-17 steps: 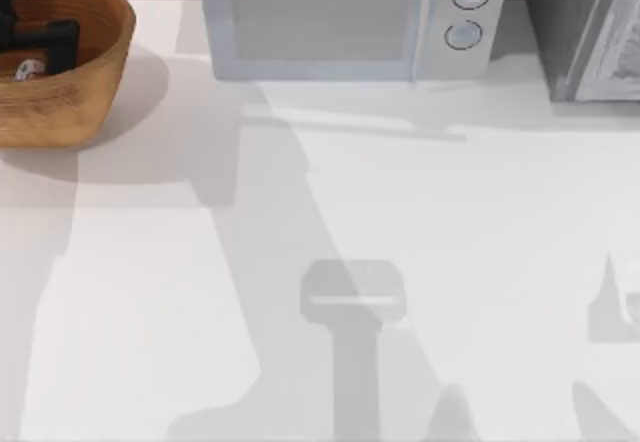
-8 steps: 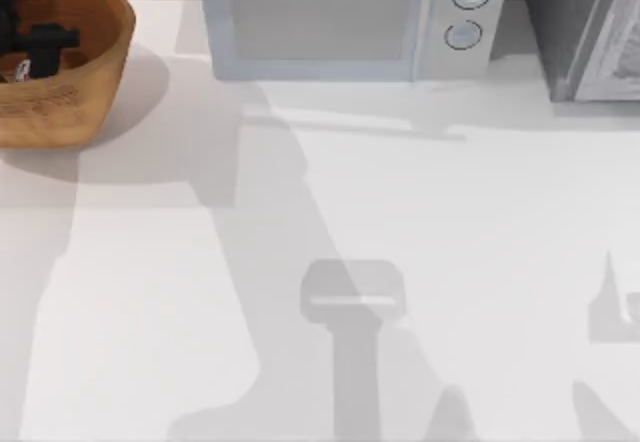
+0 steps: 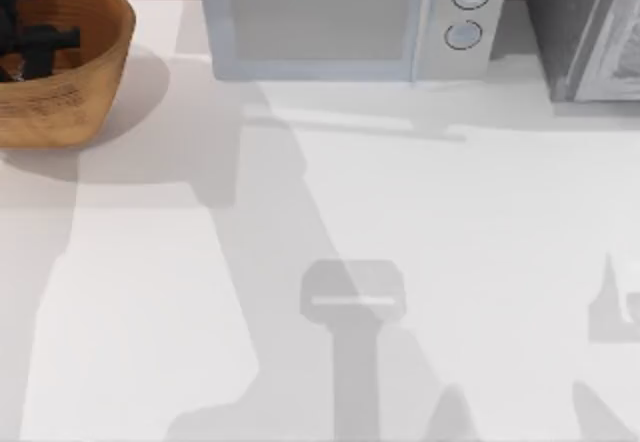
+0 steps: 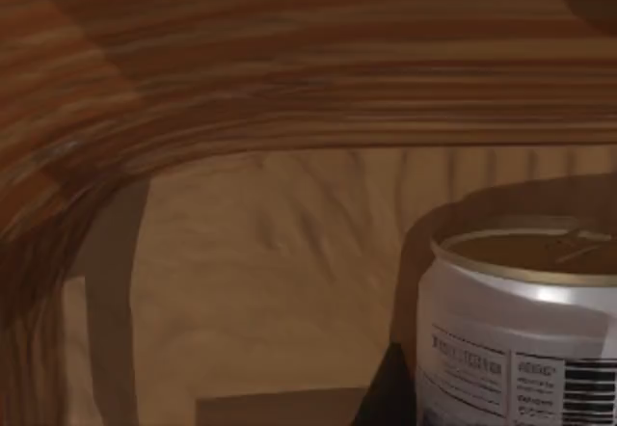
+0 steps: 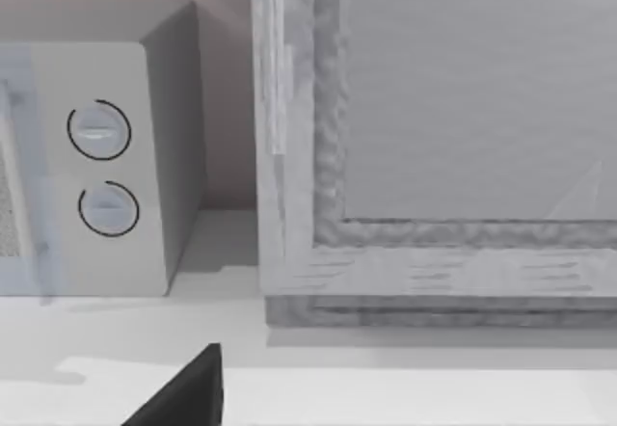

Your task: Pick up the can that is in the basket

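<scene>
The orange-brown woven basket (image 3: 85, 82) stands at the table's far left corner. My left gripper (image 3: 35, 44) reaches down inside it, a black shape over the basket floor, and covers the can in the top view. In the left wrist view the can (image 4: 521, 334) stands upright very close, with a white label, a barcode and a dull gold top, on the basket floor beside the ribbed inner wall (image 4: 289, 79). A dark part of the left gripper (image 4: 388, 397) lies right beside the can's side. A dark part of my right gripper (image 5: 183, 392) shows at the bottom of the right wrist view.
A white microwave (image 3: 345, 17) stands along the far edge, its two dials (image 5: 101, 171) in the right wrist view. A grey cabinet-like block (image 3: 590, 27) fills the far right corner. The arms' shadows fall across the white table (image 3: 330, 262).
The left gripper has sunk deeper into the basket and shifted slightly left. The can, visible beside it in the earlier top views, is now covered by it.
</scene>
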`<state>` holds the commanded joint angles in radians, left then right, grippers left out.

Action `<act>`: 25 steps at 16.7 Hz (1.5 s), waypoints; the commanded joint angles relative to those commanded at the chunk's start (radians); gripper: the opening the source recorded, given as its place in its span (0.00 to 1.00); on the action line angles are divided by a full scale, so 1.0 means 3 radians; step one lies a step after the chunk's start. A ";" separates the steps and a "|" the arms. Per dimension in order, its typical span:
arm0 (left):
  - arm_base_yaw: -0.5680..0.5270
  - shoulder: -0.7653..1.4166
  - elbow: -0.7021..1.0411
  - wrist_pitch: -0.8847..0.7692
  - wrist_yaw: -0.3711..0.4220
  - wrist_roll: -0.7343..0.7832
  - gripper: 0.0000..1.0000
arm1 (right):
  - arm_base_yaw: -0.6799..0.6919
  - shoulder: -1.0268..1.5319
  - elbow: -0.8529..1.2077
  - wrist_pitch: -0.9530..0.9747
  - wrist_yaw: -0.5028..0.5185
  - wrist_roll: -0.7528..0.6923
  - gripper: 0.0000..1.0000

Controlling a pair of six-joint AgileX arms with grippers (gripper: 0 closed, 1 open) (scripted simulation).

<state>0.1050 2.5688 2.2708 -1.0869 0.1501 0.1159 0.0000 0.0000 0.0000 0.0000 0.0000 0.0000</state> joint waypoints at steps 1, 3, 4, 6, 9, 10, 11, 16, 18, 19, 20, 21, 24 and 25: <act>0.0000 0.0000 0.0000 0.0000 0.0000 0.0000 0.00 | 0.0000 0.0000 0.0000 0.0000 0.0000 0.0000 1.00; 0.0000 0.0000 0.0000 0.0000 0.0000 0.0000 0.00 | 0.0000 0.0000 0.0000 0.0000 0.0000 0.0000 1.00; 0.0000 0.0000 0.0000 0.0000 0.0000 0.0000 0.00 | 0.0000 0.0000 0.0000 0.0000 0.0000 0.0000 1.00; 0.0006 -0.0151 -0.0027 -0.0016 -0.0010 -0.0008 0.00 | 0.0000 0.0000 0.0000 0.0000 0.0000 0.0000 1.00; 0.0005 -0.0247 -0.0100 0.0040 -0.0017 -0.0015 0.00 | 0.0000 0.0000 0.0000 0.0000 0.0000 0.0000 1.00; 0.0001 -0.0346 -0.0180 0.0094 -0.0024 -0.0020 0.00 | 0.0000 0.0000 0.0000 0.0000 0.0000 0.0000 1.00; -0.0006 -0.0478 -0.0293 0.0164 -0.0032 -0.0025 0.00 | 0.0000 0.0000 0.0000 0.0000 0.0000 0.0000 1.00; -0.0074 -0.1640 -0.1348 0.0688 -0.0098 -0.0058 0.00 | 0.0000 0.0000 0.0000 0.0000 0.0000 0.0000 1.00; -0.0110 -0.2335 -0.1986 0.0959 -0.0134 -0.0079 0.00 | 0.0000 0.0000 0.0000 0.0000 0.0000 0.0000 1.00; -0.0128 -0.2723 -0.2337 0.1104 -0.0154 -0.0092 0.00 | 0.0000 0.0000 0.0000 0.0000 0.0000 0.0000 1.00; -0.0146 -0.3136 -0.2703 0.1253 -0.0174 -0.0107 0.00 | 0.0000 0.0000 0.0000 0.0000 0.0000 0.0000 1.00; -0.0164 -0.3568 -0.3078 0.1406 -0.0195 -0.0123 0.00 | 0.0000 0.0000 0.0000 0.0000 0.0000 0.0000 1.00; -0.0214 -0.4915 -0.4222 0.1883 -0.0262 -0.0180 0.00 | 0.0000 0.0000 0.0000 0.0000 0.0000 0.0000 1.00; -0.0229 -0.5359 -0.4600 0.2045 -0.0285 -0.0201 0.00 | 0.0000 0.0000 0.0000 0.0000 0.0000 0.0000 1.00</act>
<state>0.0364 0.9613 0.8909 -0.4733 0.0647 0.0556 0.0000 0.0000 0.0000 0.0000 0.0000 0.0000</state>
